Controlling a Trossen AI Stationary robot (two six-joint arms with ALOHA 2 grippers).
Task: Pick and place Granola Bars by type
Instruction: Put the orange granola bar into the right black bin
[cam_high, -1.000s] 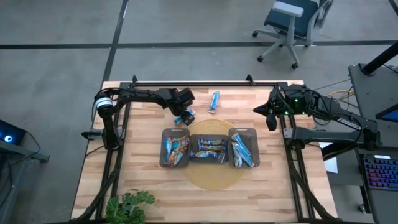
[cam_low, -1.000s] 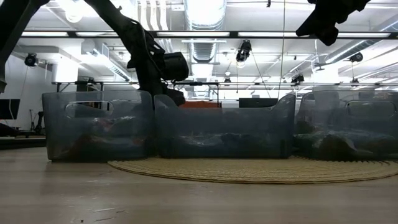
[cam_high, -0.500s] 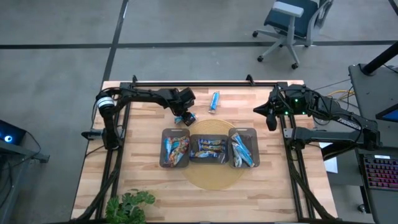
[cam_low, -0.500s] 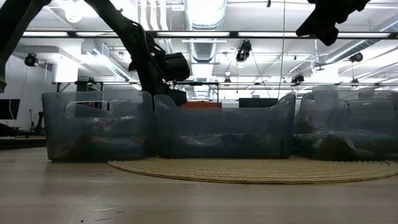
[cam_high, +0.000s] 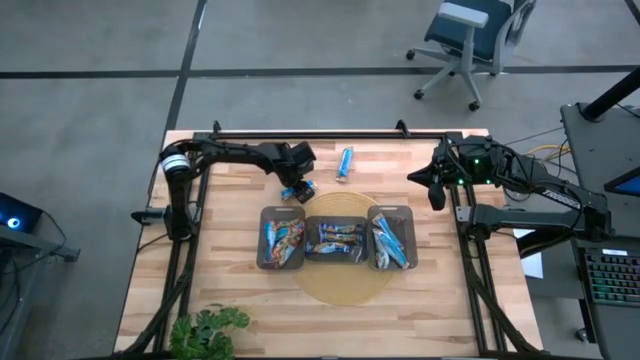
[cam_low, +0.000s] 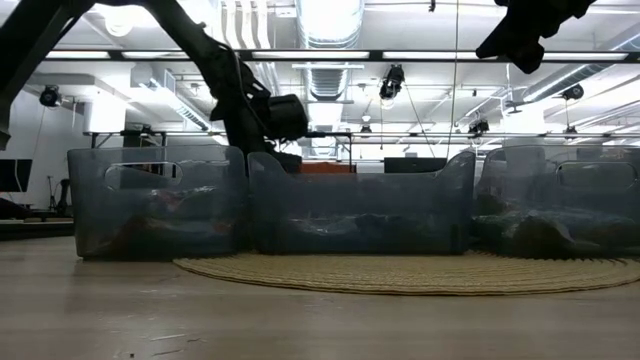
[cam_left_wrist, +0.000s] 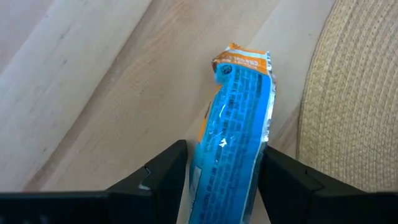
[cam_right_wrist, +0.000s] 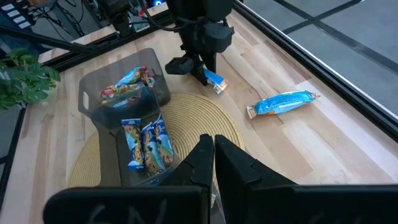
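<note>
Now my left gripper jaws are open around a blue bar on the tabletop; right gripper jaws pressed together, idle.

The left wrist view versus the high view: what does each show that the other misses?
Only the left wrist view shows the printed text on the shiny blue wrapped bar and the fingers open on either side of it. Only the high view shows the three dark translucent trays, a second blue bar lying loose, the right gripper waiting at the table's right edge, and a plant. Both show the bar between the fingers, the round woven mat and the wooden table.
</note>
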